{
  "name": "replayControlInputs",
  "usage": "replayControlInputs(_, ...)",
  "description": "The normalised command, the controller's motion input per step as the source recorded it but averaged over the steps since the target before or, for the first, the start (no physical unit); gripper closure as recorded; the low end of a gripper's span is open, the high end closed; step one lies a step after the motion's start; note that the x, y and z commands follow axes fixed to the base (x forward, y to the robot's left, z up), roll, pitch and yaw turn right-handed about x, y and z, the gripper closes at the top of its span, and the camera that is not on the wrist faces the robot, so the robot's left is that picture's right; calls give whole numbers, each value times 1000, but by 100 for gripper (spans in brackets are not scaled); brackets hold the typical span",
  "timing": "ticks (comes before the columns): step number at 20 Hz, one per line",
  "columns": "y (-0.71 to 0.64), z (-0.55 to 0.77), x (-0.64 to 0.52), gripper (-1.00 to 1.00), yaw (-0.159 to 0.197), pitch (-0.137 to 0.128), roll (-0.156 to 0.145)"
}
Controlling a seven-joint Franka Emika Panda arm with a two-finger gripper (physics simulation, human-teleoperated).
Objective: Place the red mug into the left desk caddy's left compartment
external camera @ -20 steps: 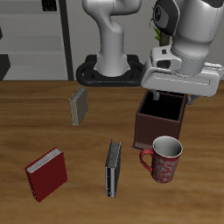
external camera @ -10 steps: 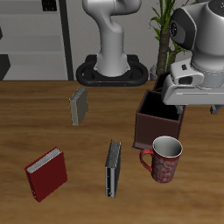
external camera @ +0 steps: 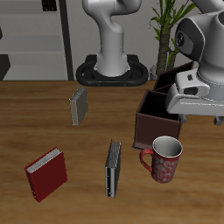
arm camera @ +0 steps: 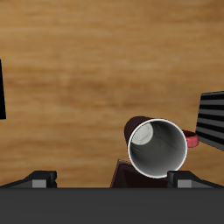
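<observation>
The dark red mottled ceramic mug [external camera: 163, 159] with the pale grey-white inside is seen standing upright on the wooden table [external camera: 52, 122], pretty close to the table's front edge, loop handle sticking out sideways toward the thin grey book standing on edge [external camera: 112, 168]. In the wrist view the mug [arm camera: 158, 146] is looked down into from straight above, its round rim sitting roughly between the two fingertip pads [arm camera: 41, 178] that poke in at the frame's edge, but well below them. Nothing is gripped. The two-finger gripper [arm camera: 112, 179] is held wide apart, wider than the mug's rim, and empty.

Just behind the mug, the long dark brown wooden desk caddy [external camera: 157, 118] is found, touching or nearly touching it; which one can't be told. The near end of it is a deep open section, and the rest is largely covered by the white gripper body in the exterior view, so the narrow slanted-panel compartment can't really be made out. A sliver of the caddy's dark wood [arm camera: 131, 175] is caught right by the mug in the wrist view.

Farther out, a small grey book [external camera: 79, 106] is propped up toward the back, and a red hardcover book [external camera: 45, 173] stands upright near the front edge, well away from the jaws.
</observation>
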Motion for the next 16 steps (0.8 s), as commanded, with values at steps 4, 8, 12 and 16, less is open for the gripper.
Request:
replayControlInputs(4,41,-226,15,-100,-19,-12,-51)
replayControlInputs(8,-36,-150,-7,-100,-16,-1,-4)
replayControlInputs(12,-156,-301,41,-100,-20,10,11)
replayControlInputs(16,-156,-298,42,-100,10,23,-31)
